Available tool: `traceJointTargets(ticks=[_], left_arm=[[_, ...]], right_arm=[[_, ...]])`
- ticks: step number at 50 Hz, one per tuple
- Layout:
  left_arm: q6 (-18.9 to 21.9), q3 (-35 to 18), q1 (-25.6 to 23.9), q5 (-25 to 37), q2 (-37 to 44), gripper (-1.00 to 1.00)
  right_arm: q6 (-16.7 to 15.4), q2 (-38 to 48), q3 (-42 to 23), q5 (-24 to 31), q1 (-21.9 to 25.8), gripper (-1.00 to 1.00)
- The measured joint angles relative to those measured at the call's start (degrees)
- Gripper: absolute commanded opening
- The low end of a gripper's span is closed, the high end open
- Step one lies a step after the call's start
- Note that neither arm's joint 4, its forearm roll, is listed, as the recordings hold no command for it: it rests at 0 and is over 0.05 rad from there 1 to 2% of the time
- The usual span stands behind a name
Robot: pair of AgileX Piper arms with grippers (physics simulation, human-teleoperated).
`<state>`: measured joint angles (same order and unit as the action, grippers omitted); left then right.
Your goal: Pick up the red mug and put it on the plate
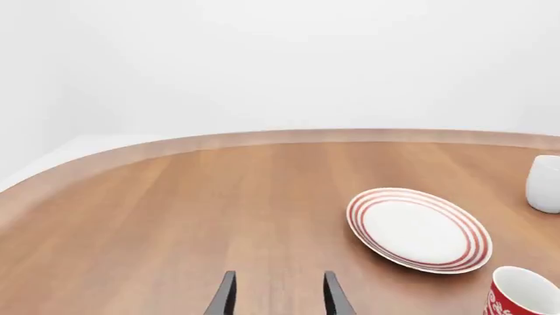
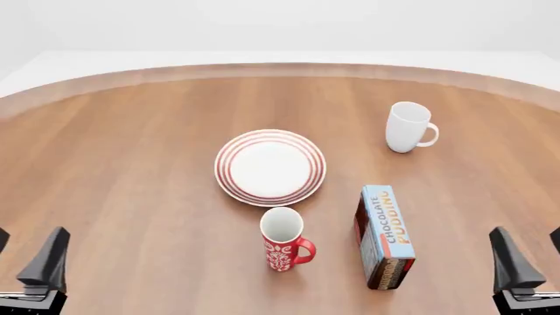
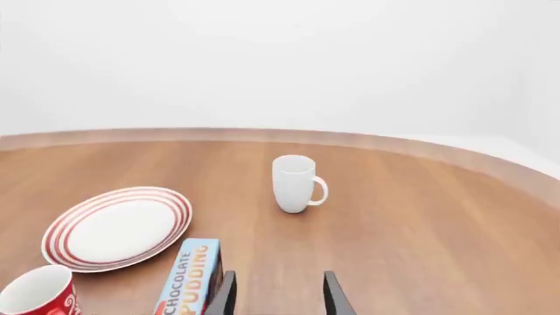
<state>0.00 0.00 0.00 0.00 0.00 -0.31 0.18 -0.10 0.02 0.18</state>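
The red mug (image 2: 282, 240) stands upright near the table's front, handle to the right, just in front of the plate (image 2: 270, 167); it also shows in the left wrist view (image 1: 523, 293) and right wrist view (image 3: 39, 293). The plate is bare, seen too in the wrist views (image 1: 418, 229) (image 3: 118, 228). My left gripper (image 2: 26, 252) waits at the front left corner, open and holding nothing, fingers spread in its own view (image 1: 278, 295). My right gripper (image 2: 529, 252) sits at the front right corner, likewise open (image 3: 278, 295). Both are far from the mug.
A plain white mug (image 2: 408, 127) stands at the back right. A chocolate pudding box (image 2: 384, 236) lies right of the red mug, a hand's width away. The round wooden table (image 2: 131, 164) has a raised rim along the back.
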Motion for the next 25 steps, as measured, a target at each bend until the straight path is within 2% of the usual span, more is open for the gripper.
traceJointTargets(ticks=[14,25], left_arm=[[0.0,0.0,0.0,0.0,0.0,1.00],[0.0,0.0,0.0,0.0,0.0,1.00]], right_arm=[[-0.3,0.0,-1.2,0.5,0.5,1.00],[-1.0,0.0,-6.3,3.7,1.2,1.00]])
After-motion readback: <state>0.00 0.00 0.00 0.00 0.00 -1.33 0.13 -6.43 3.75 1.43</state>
